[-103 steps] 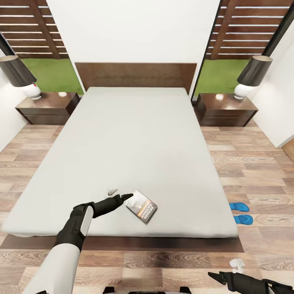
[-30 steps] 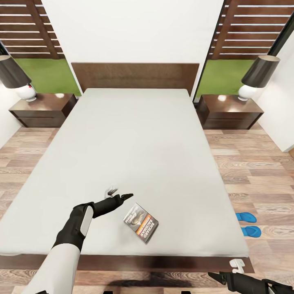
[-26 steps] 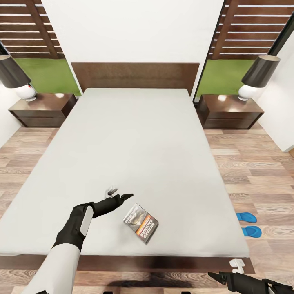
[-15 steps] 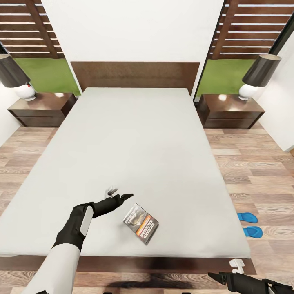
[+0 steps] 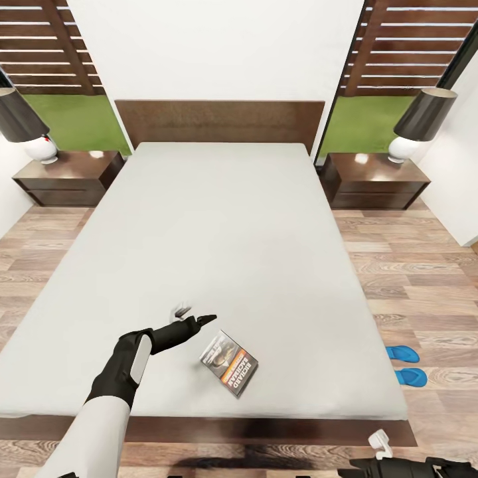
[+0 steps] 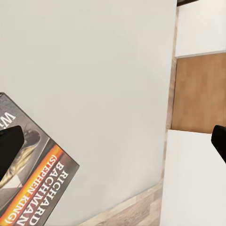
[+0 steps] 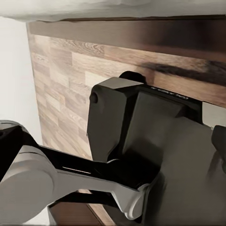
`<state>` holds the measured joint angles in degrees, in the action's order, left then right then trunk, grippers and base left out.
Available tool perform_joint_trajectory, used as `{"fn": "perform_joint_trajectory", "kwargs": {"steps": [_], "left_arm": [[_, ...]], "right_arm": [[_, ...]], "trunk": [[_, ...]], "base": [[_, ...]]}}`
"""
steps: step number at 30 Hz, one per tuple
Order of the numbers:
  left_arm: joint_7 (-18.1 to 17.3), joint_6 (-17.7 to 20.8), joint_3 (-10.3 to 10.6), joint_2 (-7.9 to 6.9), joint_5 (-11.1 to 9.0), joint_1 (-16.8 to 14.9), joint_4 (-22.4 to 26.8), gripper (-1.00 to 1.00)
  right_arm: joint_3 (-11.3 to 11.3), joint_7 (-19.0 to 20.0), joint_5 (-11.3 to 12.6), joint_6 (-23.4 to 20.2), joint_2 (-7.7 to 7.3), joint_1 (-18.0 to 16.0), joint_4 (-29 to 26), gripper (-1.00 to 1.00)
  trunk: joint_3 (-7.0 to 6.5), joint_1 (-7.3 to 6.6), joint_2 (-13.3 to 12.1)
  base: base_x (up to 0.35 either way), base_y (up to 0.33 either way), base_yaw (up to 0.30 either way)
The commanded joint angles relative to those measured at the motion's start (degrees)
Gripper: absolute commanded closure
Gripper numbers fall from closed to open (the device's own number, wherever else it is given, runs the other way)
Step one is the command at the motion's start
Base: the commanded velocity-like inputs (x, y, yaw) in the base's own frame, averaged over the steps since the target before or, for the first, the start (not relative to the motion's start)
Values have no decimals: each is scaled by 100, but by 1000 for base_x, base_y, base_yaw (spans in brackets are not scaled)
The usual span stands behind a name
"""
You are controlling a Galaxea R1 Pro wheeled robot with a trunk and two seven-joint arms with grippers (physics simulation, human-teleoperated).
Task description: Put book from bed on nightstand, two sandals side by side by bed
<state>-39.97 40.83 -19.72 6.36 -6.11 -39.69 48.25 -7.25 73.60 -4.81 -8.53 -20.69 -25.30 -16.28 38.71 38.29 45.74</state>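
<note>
The book (image 5: 229, 362), dark grey with an orange band, lies flat on the pale mattress of the bed (image 5: 226, 226) near its foot edge. My left gripper (image 5: 194, 315) hovers open just above and to the left of the book, not touching it. In the left wrist view the book's corner (image 6: 33, 183) lies under one dark fingertip (image 6: 9, 146), with the other far apart. The two blue sandals (image 5: 405, 365) lie close together on the floor at the bed's right side. My right gripper (image 5: 364, 459) hangs open low by the bed's foot.
A dark nightstand (image 5: 66, 176) with a black-shaded lamp (image 5: 23, 123) stands left of the headboard, and another nightstand (image 5: 373, 179) with a lamp (image 5: 421, 119) stands on the right. Wood-plank floor runs along both sides of the bed. The right wrist view shows my own base (image 7: 141, 155).
The view has drawn closer to the bed since the oldest frame. In the last half second my right gripper has turned and sunk lower. The left arm and the book have not moved.
</note>
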Motion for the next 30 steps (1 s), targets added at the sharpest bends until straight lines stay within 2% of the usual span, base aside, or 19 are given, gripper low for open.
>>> {"fn": "perform_joint_trajectory", "kwargs": {"steps": [1,4,30], "left_arm": [[-11,39,-21,6,-16,-4,1,-100],[-11,39,-19,6,-14,-4,0,-100],[-11,39,-23,1,-17,-4,1,-100]], "right_arm": [[-49,38,-62,-53,3,-2,-7,-100],[-49,46,-75,-54,3,-2,-7,-100],[-49,49,-71,-53,3,-2,-7,-100]], "trunk": [[4,1,4],[4,1,4],[471,572,1047]], "base": [[0,0,0],[0,0,0],[0,0,0]]}}
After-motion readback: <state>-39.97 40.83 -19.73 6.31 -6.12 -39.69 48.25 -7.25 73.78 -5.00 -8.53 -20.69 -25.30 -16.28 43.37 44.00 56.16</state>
